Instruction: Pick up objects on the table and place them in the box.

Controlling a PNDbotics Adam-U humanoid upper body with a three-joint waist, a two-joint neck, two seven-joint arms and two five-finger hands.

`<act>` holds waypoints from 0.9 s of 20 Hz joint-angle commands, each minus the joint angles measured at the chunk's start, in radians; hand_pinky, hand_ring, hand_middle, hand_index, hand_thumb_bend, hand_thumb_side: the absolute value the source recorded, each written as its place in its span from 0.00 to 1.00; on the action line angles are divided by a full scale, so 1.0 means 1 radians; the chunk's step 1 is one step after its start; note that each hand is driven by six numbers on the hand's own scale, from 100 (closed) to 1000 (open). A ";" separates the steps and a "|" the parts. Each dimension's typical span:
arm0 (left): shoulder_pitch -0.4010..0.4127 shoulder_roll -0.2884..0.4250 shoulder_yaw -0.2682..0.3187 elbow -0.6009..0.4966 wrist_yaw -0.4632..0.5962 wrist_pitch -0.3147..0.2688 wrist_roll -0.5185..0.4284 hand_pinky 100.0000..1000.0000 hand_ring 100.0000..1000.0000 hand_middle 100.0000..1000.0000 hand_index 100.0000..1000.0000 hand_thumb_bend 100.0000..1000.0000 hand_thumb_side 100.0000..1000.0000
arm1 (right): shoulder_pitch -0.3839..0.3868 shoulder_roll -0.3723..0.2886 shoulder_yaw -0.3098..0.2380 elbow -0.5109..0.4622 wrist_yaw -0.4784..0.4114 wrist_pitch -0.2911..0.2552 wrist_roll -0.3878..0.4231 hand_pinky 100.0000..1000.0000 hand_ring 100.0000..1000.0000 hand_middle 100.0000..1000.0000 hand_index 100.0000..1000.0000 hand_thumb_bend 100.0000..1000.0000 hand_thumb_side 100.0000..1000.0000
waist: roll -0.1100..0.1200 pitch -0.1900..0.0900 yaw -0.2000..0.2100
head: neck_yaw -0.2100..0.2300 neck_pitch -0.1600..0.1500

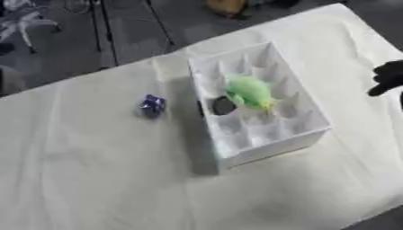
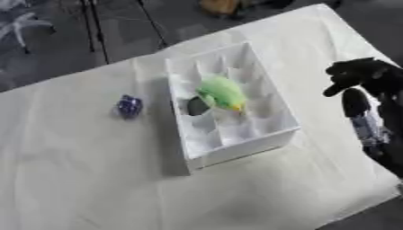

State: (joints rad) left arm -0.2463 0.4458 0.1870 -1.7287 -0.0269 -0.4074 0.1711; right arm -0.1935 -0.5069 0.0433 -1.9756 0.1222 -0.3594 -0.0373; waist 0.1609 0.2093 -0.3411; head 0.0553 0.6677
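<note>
White cloth point(image 1: 94, 179) covers the table nearest the camera, wrinkled and bare along its near edge, with the dark floor showing past its far side.

On the left part of the cloth lies a small blue object point(image 1: 152, 105), shiny and crumpled in look, too blurred to name further. It sits on the cloth outside the box, just beside the left wall and apart from it.

At the centre stands a white box point(image 1: 271, 146), open at the top and split by thin dividers into a grid of small compartments. It lies askew, its long side running from the near edge toward the far left. A round dark object point(image 1: 223, 106) rests in a compartment along the left wall, about halfway down the box. Touching or nearly touching it on the right, a pale green object point(image 1: 252, 91) with a yellowish tip lies across the middle compartments, spreading over the dividers rather than sitting in one cell.

To the right of the box, well apart from it, the robot's black right hand point(image 2: 354, 74) hangs above the cloth. Its fingers are spread open, one pointing down and left, and hold nothing. A dark forearm point(image 2: 366, 121) with pale patches runs down toward the lower right edge.
</note>
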 commanded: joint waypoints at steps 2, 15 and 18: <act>0.010 0.010 0.025 -0.048 -0.007 0.005 0.002 1.00 0.74 0.79 0.78 0.67 0.75 | -0.005 -0.013 -0.010 -0.024 0.008 0.004 -0.003 0.72 0.53 0.67 0.80 0.14 0.72 | -0.017 -0.008 0.004 | -0.006 0.002; 0.032 -0.003 0.034 -0.070 -0.062 0.032 -0.016 1.00 0.74 0.79 0.77 0.65 0.75 | -0.002 -0.012 -0.011 -0.024 0.005 0.003 -0.003 0.72 0.53 0.67 0.80 0.14 0.72 | -0.025 -0.010 0.008 | -0.011 -0.005; 0.037 -0.006 0.035 -0.077 -0.070 0.034 -0.019 1.00 0.74 0.79 0.78 0.65 0.75 | -0.002 -0.013 -0.013 -0.024 0.006 0.002 -0.005 0.72 0.53 0.67 0.80 0.14 0.72 | -0.027 -0.009 0.011 | -0.010 -0.004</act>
State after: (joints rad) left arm -0.2058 0.4265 0.2074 -1.7857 -0.0897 -0.3743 0.1551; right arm -0.1923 -0.5068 0.0426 -1.9756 0.1260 -0.3560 -0.0401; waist 0.1599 0.2093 -0.3322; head 0.0449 0.6677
